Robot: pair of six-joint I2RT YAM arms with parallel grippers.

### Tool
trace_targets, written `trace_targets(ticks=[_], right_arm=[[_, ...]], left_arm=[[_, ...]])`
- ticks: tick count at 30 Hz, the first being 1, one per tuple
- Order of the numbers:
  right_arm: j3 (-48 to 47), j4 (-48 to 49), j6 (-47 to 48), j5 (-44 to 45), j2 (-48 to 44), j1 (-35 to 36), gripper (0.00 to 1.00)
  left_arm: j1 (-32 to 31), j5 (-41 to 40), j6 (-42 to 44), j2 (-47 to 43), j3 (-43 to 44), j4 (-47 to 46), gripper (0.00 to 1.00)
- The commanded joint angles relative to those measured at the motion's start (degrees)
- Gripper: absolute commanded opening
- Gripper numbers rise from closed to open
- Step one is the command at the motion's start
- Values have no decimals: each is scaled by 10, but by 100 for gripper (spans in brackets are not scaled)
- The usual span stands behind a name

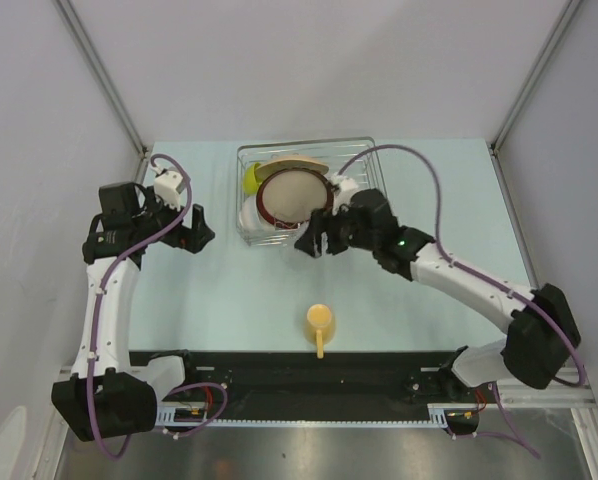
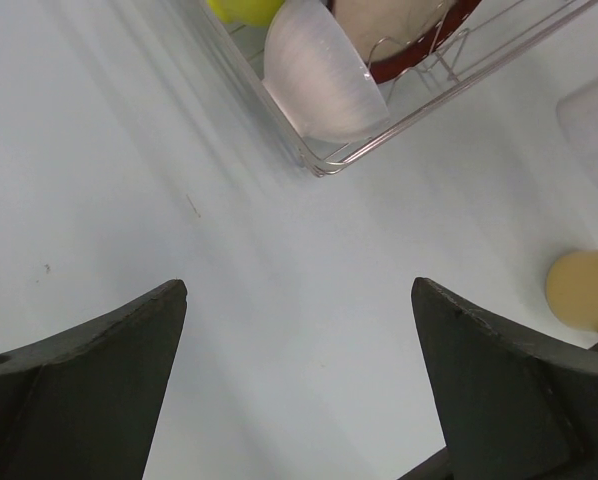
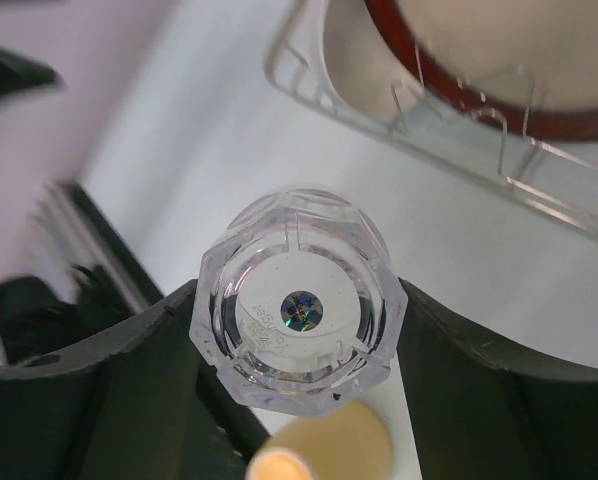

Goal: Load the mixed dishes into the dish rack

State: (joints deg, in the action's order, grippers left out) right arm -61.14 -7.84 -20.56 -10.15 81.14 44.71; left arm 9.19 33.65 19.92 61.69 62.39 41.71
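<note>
Since the right end effector (image 1: 317, 243) grips the glass (image 3: 297, 310), lift it well over the rack (image 3: 449, 160) rim, while the left end effector (image 2: 299, 350) gapes wide.

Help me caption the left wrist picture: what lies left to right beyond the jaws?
Green bowl → white bowl → plate → mug.
</note>
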Motion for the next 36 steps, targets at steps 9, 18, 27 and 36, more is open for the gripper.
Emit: trace_targets(ticks=[9, 18, 27, 36], right_arm=[[198, 592, -572, -334, 1, -170, 2], [226, 875, -773, -351, 98, -204, 0], [219, 942, -889, -370, 118, -304, 0], [170, 860, -866, -409, 107, -366, 0]], left_arm=[[6, 100, -22, -3, 34, 15, 100], [6, 120, -23, -4, 27, 17, 99], [7, 107, -15, -7, 18, 14, 99], [6, 88, -7, -10, 15, 15, 99]])
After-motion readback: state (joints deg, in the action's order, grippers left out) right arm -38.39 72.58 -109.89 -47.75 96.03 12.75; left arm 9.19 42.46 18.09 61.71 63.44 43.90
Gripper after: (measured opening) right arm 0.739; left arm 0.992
